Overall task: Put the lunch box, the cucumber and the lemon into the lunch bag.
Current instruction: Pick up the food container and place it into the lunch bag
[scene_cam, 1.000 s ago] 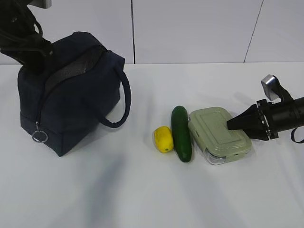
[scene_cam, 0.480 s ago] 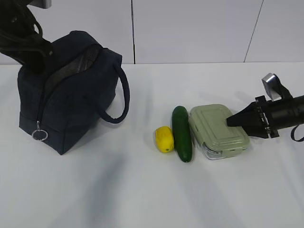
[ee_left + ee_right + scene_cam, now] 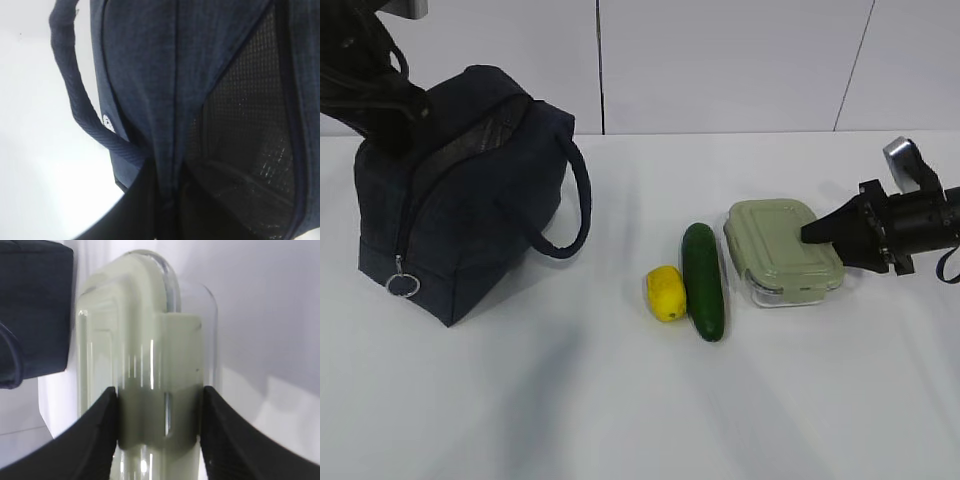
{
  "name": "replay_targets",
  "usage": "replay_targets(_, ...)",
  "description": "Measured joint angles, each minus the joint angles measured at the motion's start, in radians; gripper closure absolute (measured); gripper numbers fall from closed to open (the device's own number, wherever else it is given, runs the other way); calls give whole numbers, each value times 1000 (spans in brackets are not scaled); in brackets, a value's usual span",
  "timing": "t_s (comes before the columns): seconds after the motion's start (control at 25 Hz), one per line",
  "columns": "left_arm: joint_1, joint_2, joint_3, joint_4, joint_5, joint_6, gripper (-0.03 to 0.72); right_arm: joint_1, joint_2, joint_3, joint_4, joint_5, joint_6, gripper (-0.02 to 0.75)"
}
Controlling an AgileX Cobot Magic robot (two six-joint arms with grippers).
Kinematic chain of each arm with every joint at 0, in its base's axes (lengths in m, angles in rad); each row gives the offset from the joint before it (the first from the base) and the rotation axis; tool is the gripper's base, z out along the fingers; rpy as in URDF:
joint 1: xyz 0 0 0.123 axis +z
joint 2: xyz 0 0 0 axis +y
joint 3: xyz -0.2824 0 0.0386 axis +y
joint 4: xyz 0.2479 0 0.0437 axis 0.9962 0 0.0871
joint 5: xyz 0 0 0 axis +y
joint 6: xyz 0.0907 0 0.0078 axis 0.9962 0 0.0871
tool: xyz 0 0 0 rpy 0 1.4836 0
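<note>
Open tabletop (image 3: 620,400): wide bare strip between bag (image 3: 460,230) and lemon (image 3: 664,293); bare front area. Bag's loop handle (image 3: 575,215) juts into that strip. Lemon touches cucumber (image 3: 703,280): no passage between. Narrow gap between cucumber and lunch box (image 3: 783,250). Bag's top blocked by left arm (image 3: 365,85).

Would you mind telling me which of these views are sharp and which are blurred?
Exterior view: evenly lit, sharp, soft shadows under the lunch bag. Right wrist view: the lunch box is fairly sharp between dark end effector fingers. Left wrist view: dim, close, bag fabric soft.
</note>
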Motion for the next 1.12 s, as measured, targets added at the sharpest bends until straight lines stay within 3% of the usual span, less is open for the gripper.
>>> replay_targets(0.48,0,0,0,2,4,0,667,24,-101,3,64,-2,40,374)
replay_targets(1.12,0,0,0,2,7,0,667,274,-210,-42,134,3,87,375)
